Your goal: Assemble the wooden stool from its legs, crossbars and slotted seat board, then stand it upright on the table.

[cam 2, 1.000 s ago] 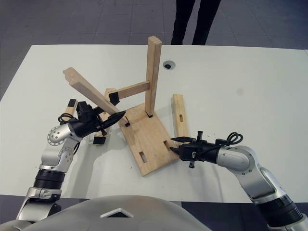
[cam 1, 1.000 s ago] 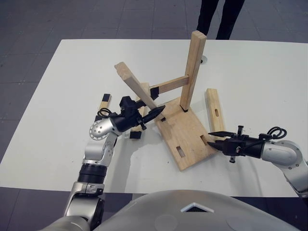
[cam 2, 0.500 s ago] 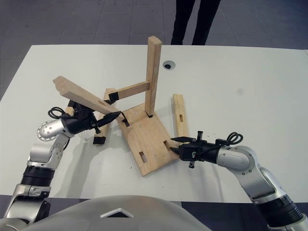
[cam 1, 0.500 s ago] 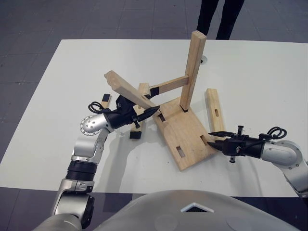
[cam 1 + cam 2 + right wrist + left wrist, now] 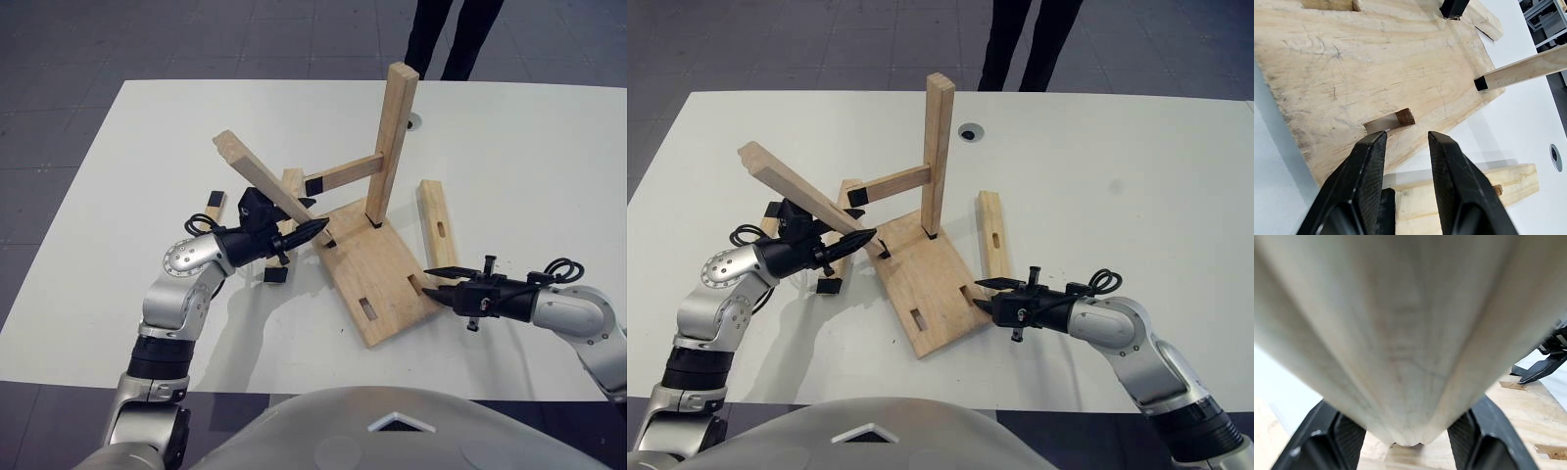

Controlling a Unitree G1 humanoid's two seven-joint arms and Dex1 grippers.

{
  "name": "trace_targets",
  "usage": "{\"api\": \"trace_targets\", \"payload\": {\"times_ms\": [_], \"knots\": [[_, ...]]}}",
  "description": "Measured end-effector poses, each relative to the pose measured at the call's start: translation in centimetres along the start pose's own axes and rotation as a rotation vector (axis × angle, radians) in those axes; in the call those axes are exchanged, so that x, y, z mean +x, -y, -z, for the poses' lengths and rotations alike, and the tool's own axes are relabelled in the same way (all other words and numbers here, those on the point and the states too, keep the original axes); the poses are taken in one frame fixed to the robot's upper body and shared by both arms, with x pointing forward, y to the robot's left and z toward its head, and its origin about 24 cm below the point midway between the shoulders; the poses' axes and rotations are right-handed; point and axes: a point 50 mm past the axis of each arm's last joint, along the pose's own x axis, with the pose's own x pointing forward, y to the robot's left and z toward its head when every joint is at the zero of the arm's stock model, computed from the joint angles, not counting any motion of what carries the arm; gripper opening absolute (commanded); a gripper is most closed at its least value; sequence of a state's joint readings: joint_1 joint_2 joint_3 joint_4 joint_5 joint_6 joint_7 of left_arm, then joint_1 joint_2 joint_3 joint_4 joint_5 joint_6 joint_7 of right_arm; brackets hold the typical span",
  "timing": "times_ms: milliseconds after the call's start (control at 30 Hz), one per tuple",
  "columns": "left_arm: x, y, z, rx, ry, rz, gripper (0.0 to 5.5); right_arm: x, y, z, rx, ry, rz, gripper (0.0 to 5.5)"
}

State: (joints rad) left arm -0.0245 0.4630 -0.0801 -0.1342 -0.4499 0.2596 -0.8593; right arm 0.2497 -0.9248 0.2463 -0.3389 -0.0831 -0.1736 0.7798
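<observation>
The held leg (image 5: pixel 263 182) had tipped back up a little.
The left gripper (image 5: pixel 312 230) clamped it, slanting toward 10 o'clock over the seat board (image 5: pixel 377 274) at the table's (image 5: pixel 549 147) centre. One upright leg (image 5: pixel 392 147) with a crossbar (image 5: pixel 345 172) was seated. Two slots stayed empty, and a loose leg (image 5: pixel 436 230) lay at 3 o'clock. The right gripper (image 5: pixel 431 284), fingers apart, sat at the board's 4 o'clock corner.

A: What is the seat board (image 5: pixel 1352 58) like?
B: Raw pale wood, grainy and scratched, splintery around its slot.
A: And the tilted leg (image 5: pixel 1400 333)?
B: The same light wood, smoother, matt.
A: The right pincer (image 5: pixel 1407 136)?
B: Matt black, plastic-looking, with finely textured fingers (image 5: pixel 1369 171).
A: The tabletop (image 5: pixel 147 147), upper left of the frame?
B: Smooth white, faintly sheened.
</observation>
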Motion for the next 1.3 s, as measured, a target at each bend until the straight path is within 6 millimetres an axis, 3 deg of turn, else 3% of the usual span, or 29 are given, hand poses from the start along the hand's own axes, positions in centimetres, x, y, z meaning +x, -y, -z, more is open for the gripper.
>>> {"api": "trace_targets", "payload": {"times_ms": [433, 1300], "knots": [[0.9, 0.0, -0.5, 0.109, -0.076, 0.008, 2.05, 0.0, 0.0, 0.1, 0.004, -0.003, 0.009, 1.57], [2.0, -0.2, -0.5, 0.082, -0.131, 0.023, 2.05, 0.0, -0.1, 0.2, 0.016, -0.007, 0.027, 1.57]]}}
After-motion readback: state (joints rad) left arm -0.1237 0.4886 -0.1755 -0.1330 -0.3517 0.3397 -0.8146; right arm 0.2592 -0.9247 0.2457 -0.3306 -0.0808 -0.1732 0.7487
